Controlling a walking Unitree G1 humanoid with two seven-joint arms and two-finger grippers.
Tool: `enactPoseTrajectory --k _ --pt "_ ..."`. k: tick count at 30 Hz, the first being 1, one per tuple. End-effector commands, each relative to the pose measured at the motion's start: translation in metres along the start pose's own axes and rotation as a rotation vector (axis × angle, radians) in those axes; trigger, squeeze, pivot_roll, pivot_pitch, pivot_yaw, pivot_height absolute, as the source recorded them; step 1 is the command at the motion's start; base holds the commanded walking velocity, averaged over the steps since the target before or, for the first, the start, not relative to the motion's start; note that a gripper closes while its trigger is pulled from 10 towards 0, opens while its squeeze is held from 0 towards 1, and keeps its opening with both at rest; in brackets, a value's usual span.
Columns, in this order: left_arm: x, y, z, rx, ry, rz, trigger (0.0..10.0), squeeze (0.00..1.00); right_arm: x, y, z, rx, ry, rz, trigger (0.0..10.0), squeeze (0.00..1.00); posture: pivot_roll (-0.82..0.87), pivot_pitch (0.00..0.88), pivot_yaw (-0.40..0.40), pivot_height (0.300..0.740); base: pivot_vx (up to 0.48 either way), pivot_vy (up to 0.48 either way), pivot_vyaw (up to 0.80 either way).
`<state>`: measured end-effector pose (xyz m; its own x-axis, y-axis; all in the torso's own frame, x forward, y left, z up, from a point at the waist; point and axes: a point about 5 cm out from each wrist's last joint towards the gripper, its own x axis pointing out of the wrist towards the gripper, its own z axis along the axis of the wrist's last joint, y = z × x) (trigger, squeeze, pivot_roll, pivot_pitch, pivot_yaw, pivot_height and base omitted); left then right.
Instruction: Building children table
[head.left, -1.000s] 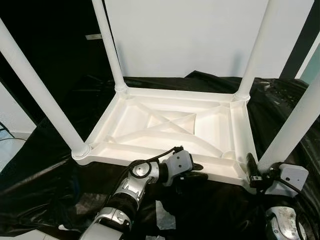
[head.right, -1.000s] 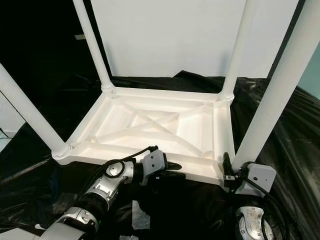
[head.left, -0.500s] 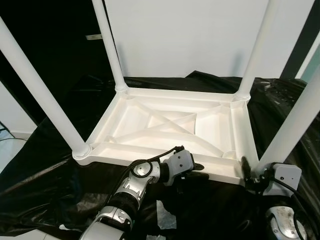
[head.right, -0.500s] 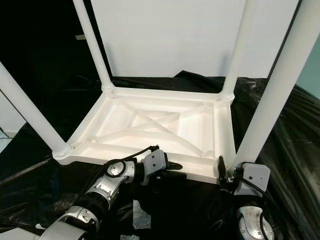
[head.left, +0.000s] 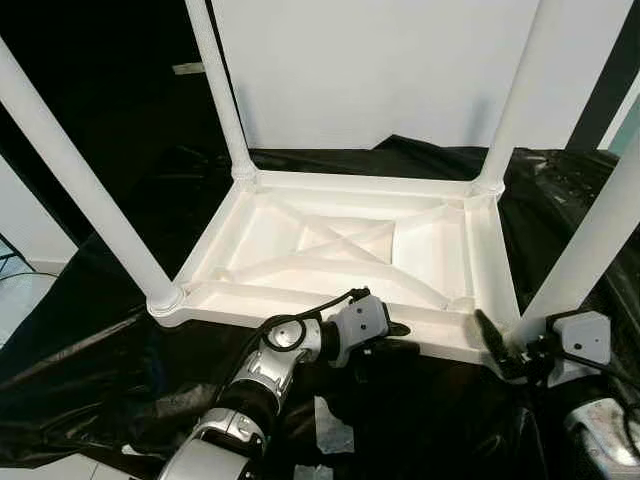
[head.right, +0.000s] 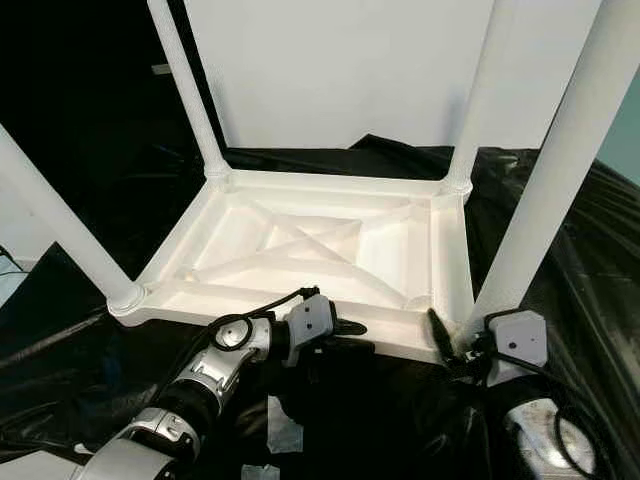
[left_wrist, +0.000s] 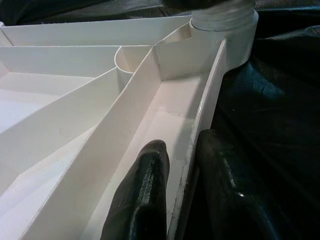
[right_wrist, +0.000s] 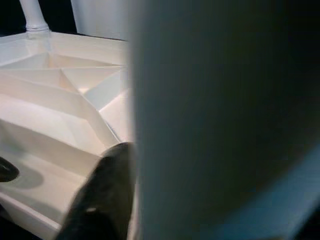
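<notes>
The white plastic children's table (head.left: 300, 185) lies upside down on black sheeting, its four legs pointing up. My left gripper (head.left: 395, 345) is shut on the table's near rim. In the left wrist view one black finger (left_wrist: 142, 190) sits inside the rim wall and the other outside it. My right gripper (head.left: 510, 335) is at the base of the near right leg (head.left: 590, 240). That leg passes between its fingers, with one finger (right_wrist: 107, 190) pressed beside it and the other hidden. Ribs cross the underside in an X.
Black plastic sheeting (head.left: 100, 380) covers the floor around the table. A white panel (head.left: 370, 70) stands behind it. The near left leg (head.left: 80, 170) slants up past my left side. A scrap of white paper (head.left: 333, 435) lies on the sheeting below my left arm.
My right wrist has shifted slightly right and up with the near right leg, and the table's near right corner has moved a little with it. My left gripper keeps its hold on the rim.
</notes>
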<state>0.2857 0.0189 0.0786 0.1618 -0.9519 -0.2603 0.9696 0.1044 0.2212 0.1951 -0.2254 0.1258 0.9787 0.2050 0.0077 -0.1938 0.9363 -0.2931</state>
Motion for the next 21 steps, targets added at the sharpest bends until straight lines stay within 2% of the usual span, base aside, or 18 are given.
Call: enactPoseTrajectory --k 1,7,10,11,12,13,17,21 --pt "0.001 -0.012 -0.030 -0.104 0.114 0.145 10.0 0.00 -0.001 0.009 0.002 0.031 -0.002 0.074 0.0 0.00 -0.15 0.000 0.053 0.740 0.000 0.000 0.00" --pt "0.000 -0.011 -0.030 -0.101 0.114 0.144 10.0 0.00 -0.007 0.015 -0.007 0.088 0.043 0.059 0.0 0.00 -0.15 0.000 0.053 0.740 0.000 0.000 0.00" --pt "0.001 -0.012 -0.029 -0.101 0.111 0.143 10.0 0.00 -0.012 0.025 -0.017 0.135 0.085 -0.071 0.0 0.00 -0.15 0.000 0.053 0.740 0.000 0.000 0.00" --pt "0.001 -0.012 -0.029 -0.101 0.111 0.143 10.0 0.00 -0.012 0.025 -0.017 0.135 0.085 -0.071 0.0 0.00 -0.15 0.000 0.053 0.740 0.000 0.000 0.00" --pt "0.001 -0.012 -0.029 -0.102 0.111 0.142 10.0 0.00 -0.013 0.027 -0.022 0.146 0.108 -0.157 0.0 0.00 -0.15 0.000 0.053 0.740 0.000 0.000 0.00" --pt "0.001 -0.012 -0.029 -0.102 0.111 0.142 10.0 0.00 -0.013 0.027 -0.022 0.146 0.108 -0.157 0.0 0.00 -0.15 0.000 0.053 0.740 0.000 0.000 0.00" --pt "0.000 -0.012 -0.030 -0.100 0.112 0.142 10.0 0.00 -0.012 0.028 -0.027 0.138 0.125 -0.404 0.0 0.00 -0.15 0.000 0.057 0.740 0.000 0.000 0.00" --pt "0.000 -0.012 -0.030 -0.100 0.112 0.142 10.0 0.00 -0.010 0.031 -0.022 0.131 0.096 -0.471 0.0 0.00 -0.14 0.000 0.059 0.740 0.000 0.000 0.00"
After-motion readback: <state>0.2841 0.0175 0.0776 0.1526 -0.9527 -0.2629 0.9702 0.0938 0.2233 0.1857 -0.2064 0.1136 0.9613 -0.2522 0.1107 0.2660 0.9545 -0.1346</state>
